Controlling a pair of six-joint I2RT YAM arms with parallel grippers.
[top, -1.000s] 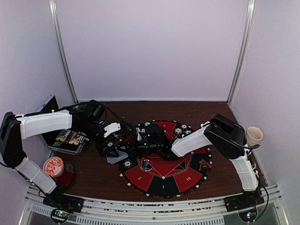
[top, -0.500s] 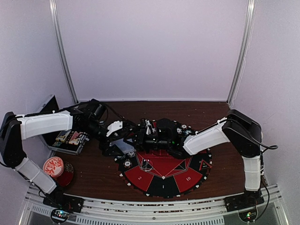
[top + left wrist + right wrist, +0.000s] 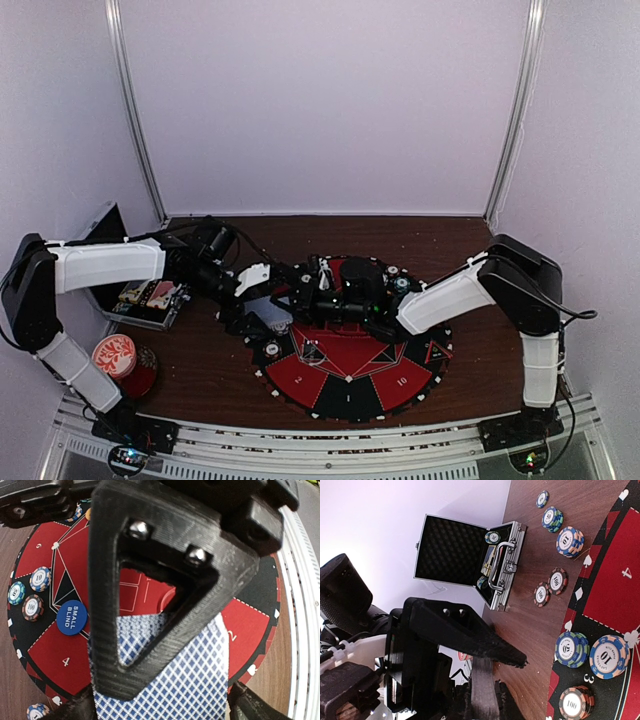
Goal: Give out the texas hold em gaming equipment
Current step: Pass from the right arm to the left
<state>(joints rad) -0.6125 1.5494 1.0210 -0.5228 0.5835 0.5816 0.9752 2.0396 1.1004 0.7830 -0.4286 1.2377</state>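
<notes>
A stack of blue-and-white checked playing cards (image 3: 195, 680) hangs over the left edge of the round mat (image 3: 350, 372). My right gripper (image 3: 305, 292) is shut on the cards; one of its black fingers (image 3: 165, 575) lies across their back. My left gripper (image 3: 160, 709) straddles the stack with its jaws wide, and a thin gap shows at the right edge. In the top view the left gripper (image 3: 258, 305) meets the cards (image 3: 272, 316) from the left. A blue "small blind" button (image 3: 72, 617) and striped chips (image 3: 40, 578) lie on the mat.
An open silver case (image 3: 470, 555) stands on the wooden table at the left, in the top view as well (image 3: 150, 297). Loose chips (image 3: 565, 541) lie between it and the mat, with more on the mat rim (image 3: 607, 656). A red-and-white patterned disc (image 3: 113, 353) sits front left.
Both grippers and the cards have shifted right and a little away from the table's front edge. The right arm's elbow has swung out to the right. The left jaws have narrowed slightly.
</notes>
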